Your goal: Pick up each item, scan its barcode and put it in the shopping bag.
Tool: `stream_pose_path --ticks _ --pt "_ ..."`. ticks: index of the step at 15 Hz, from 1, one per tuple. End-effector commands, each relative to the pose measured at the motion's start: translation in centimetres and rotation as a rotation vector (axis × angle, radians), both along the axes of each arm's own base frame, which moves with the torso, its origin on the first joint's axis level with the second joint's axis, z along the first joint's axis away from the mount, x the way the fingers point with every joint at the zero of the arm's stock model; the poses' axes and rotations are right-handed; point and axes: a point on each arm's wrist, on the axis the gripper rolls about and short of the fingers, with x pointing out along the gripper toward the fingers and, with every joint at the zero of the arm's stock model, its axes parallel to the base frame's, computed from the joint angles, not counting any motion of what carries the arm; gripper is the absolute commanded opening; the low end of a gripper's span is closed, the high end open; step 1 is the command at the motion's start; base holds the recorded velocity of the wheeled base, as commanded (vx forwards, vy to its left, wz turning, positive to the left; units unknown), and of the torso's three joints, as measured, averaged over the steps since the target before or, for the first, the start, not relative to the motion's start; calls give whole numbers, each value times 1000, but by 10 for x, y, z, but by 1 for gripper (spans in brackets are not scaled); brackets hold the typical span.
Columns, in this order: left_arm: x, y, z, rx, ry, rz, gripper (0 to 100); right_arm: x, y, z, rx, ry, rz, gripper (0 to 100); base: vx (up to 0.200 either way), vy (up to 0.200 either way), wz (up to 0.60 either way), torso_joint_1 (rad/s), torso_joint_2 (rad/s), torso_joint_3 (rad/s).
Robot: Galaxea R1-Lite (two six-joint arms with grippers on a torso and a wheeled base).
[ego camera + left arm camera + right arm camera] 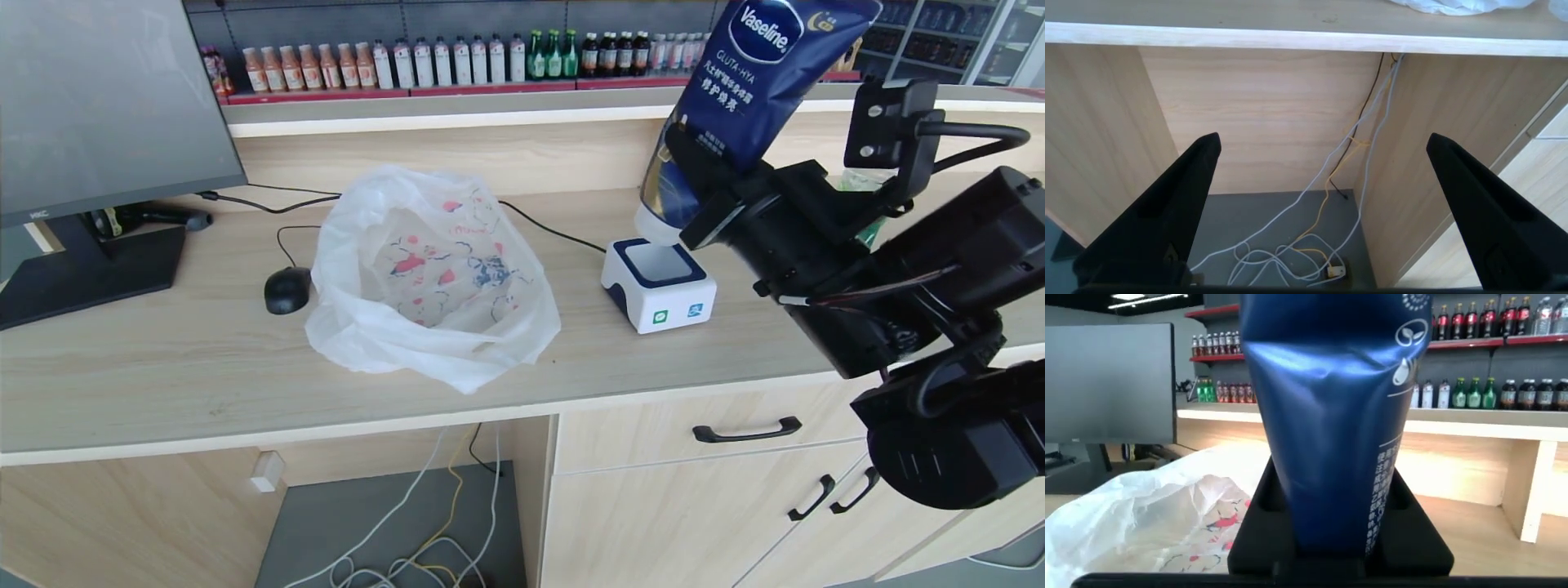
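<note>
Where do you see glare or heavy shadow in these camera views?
Head view: a sheen on the blue tube near its cap end, in the right hand; the shopping bag glows bright white. Left wrist view: the left hand, open, shows fingers as black silhouettes against the lit wood panel. Right wrist view: soft highlights along the tube's creases.

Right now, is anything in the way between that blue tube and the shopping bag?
Nothing visible. The right gripper holds the blue tube above the scanner. The shopping bag lies open to its left, with only counter and a thin cable between them.
</note>
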Motion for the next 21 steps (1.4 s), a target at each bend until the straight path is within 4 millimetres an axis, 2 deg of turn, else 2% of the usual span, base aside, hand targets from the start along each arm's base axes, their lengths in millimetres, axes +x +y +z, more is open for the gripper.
stream_pose_path --ticks 1,5,9,13,17,20,21 --pt "0 0 0 -4 0 1 100 -3 2 -3 -33 -6 -3 0 0 0 0 0 0 0" --pt "0 0 0 -3 0 1 100 -4 5 -7 -36 -5 -1 0 0 0 0 0 0 0" --pt "0 0 0 -6 0 1 100 2 9 -13 -57 -13 -15 0 0 200 0 2 2 2" --pt "0 0 0 -6 0 1 100 16 13 -19 30 31 -55 0 0 200 0 10 4 1" --pt "0 0 0 -6 0 1 100 20 17 -21 26 32 -50 0 0 200 0 1 1 0" --pt "0 0 0 -4 0 1 100 22 17 -16 41 13 -56 0 0 200 0 -1 2 4" --pt "0 0 0 -3 0 -1 100 19 19 -22 22 34 -46 0 0 0 0 0 0 0"
